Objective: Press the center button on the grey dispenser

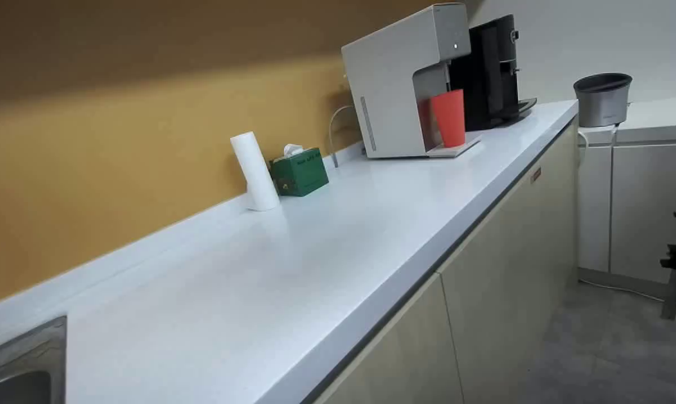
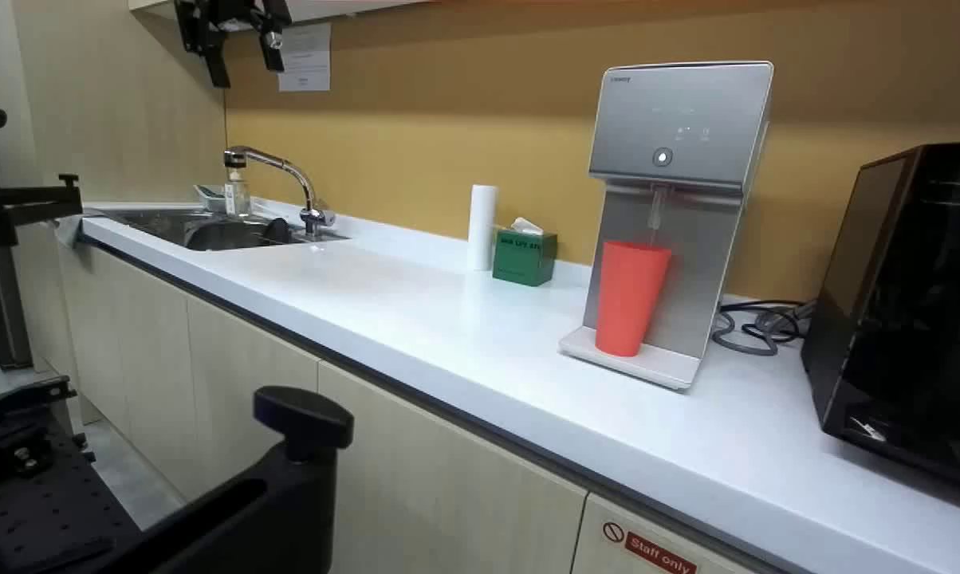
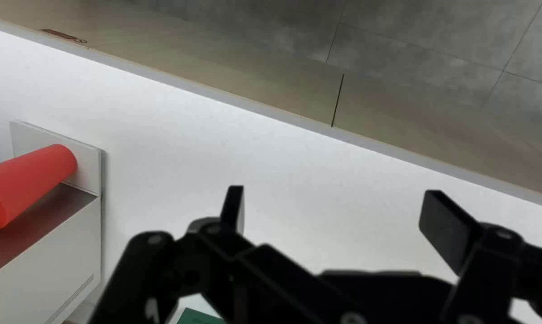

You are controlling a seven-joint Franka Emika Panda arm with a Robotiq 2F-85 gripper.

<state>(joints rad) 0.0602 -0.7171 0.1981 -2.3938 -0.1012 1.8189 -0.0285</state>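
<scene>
The grey dispenser (image 2: 691,119) stands toward the right of a white counter (image 2: 384,295), near the ochre wall (image 2: 416,135), its round center button (image 2: 662,157) showing white on the front panel and apparently still to be pressed. A red cup (image 2: 630,299) sits on the tray (image 2: 670,367) under the spout (image 2: 656,209). A black machine (image 2: 910,335) flanks it at right; a green tissue box (image 2: 524,257) and white paper roll (image 2: 481,227) stand left, a sink (image 2: 161,226) at far left. The gripper (image 3: 336,213), its fingers (image 3: 446,229) spread wide with nothing between them, hangs high at left in an exterior view, well apart from the button. Fingers left that wide could straddle the small target and meet only blank panel. Too low an approach might topple the cup; a sideways drift could catch the markings above. Too hard a shove might slide the dispenser toward the wall. Should pressing start water, a badly centered cup could let it spill.
</scene>
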